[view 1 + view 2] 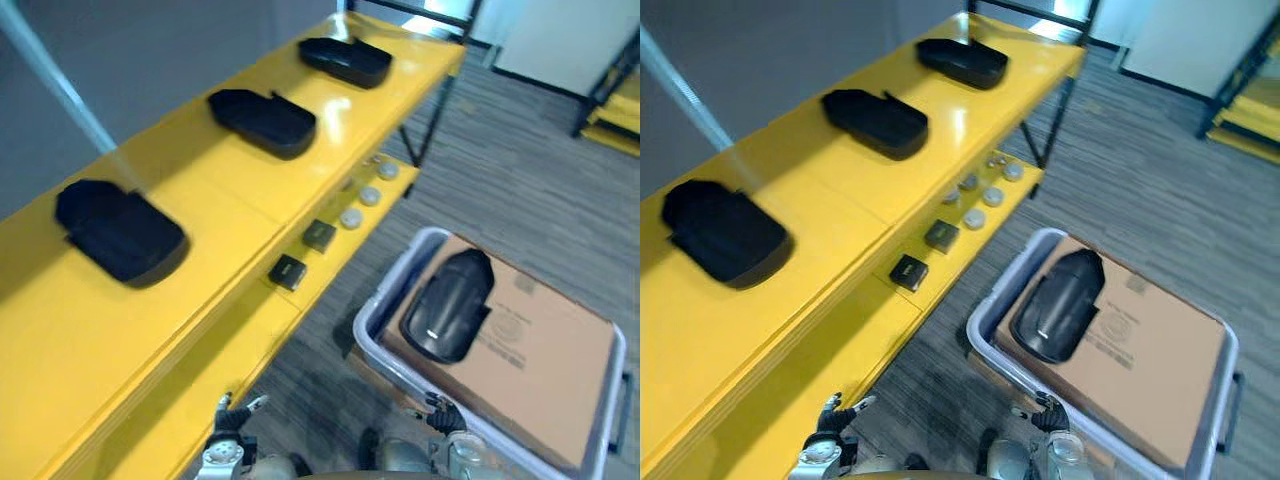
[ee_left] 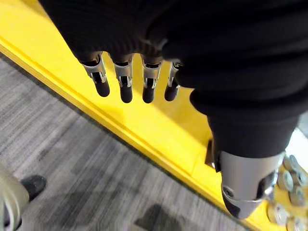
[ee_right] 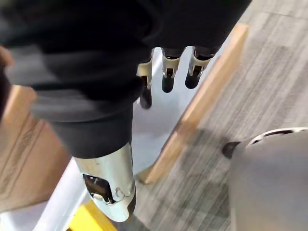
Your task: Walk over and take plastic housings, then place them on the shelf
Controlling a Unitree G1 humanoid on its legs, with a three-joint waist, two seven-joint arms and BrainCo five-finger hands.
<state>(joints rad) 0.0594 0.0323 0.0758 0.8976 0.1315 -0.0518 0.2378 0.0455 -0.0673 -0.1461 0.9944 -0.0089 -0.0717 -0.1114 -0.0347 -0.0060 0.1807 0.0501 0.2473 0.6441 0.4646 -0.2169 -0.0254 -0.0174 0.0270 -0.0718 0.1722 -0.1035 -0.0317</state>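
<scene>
Three black moulded plastic housings (image 1: 120,232) (image 1: 262,121) (image 1: 345,60) lie well apart in a row along the top board of the yellow shelf (image 1: 230,200). On its lower front ledge sit two small black square blocks (image 1: 319,235) and some silver round caps (image 1: 370,195). A fourth black housing (image 1: 450,305) rests on a brown cardboard sheet (image 1: 540,370) inside a pale grey plastic tote (image 1: 388,283), which is partly cut off. The print on the cardboard is too small to read. The left hand (image 2: 126,82) hangs by the ledge edge, fingers straight, empty. The right hand (image 3: 168,72) is over the tote's near rim, fingers loose, empty.
</scene>
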